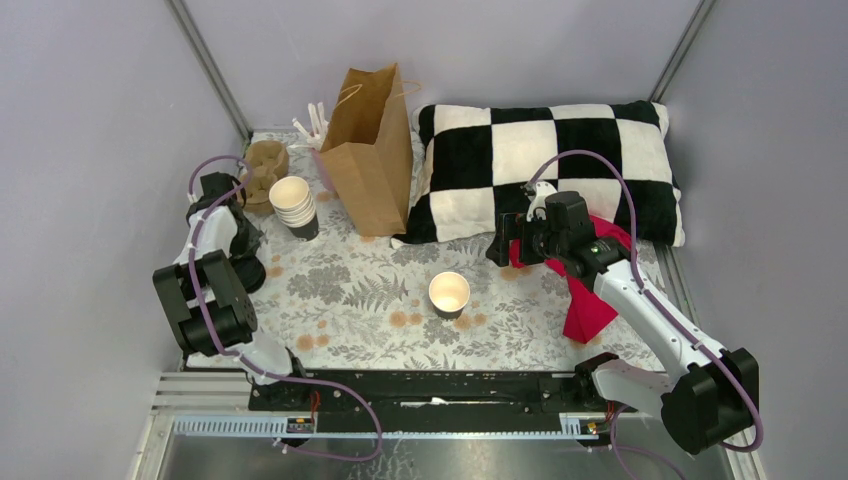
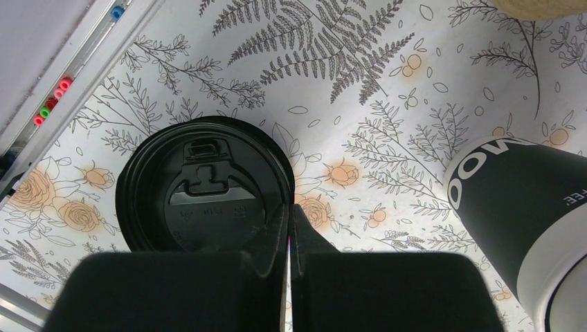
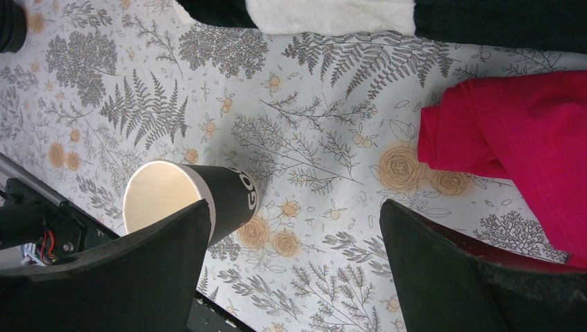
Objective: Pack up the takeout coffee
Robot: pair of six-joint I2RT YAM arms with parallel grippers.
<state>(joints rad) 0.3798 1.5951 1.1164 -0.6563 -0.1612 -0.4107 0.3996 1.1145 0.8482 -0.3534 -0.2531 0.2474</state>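
The left gripper (image 2: 289,207) is closed, its two fingers pressed together with only a hairline between them. The tips rest against the right rim of a black lid (image 2: 204,187) that lies flat. The fingers cover that stretch of rim, so it is unclear whether the rim is pinched between them. Seen from straight above, it is also unclear whether this is one lid or the top of a pile. In the top view the arm's own wrist hides this gripper.

The right gripper (image 3: 296,207) hangs above the table with its jaws wide apart, holding and touching nothing. The cup (image 1: 449,293) stands upright and open-topped near the middle of the table, well apart from the lid. In the right wrist view it sits beside the finger on the left of that picture, which covers part of its rim. A red cloth (image 3: 512,131) lies on the other side, partly behind the other finger and cut off by the frame edge.

A stack of cups (image 2: 526,207) stands near the lid, cut off at the right and bottom of the left wrist view, and only part of its lettering shows. A tan shape (image 2: 533,5) is clipped by the top edge there. At the back stand a paper bag (image 1: 370,150) and a chequered pillow (image 1: 560,150).
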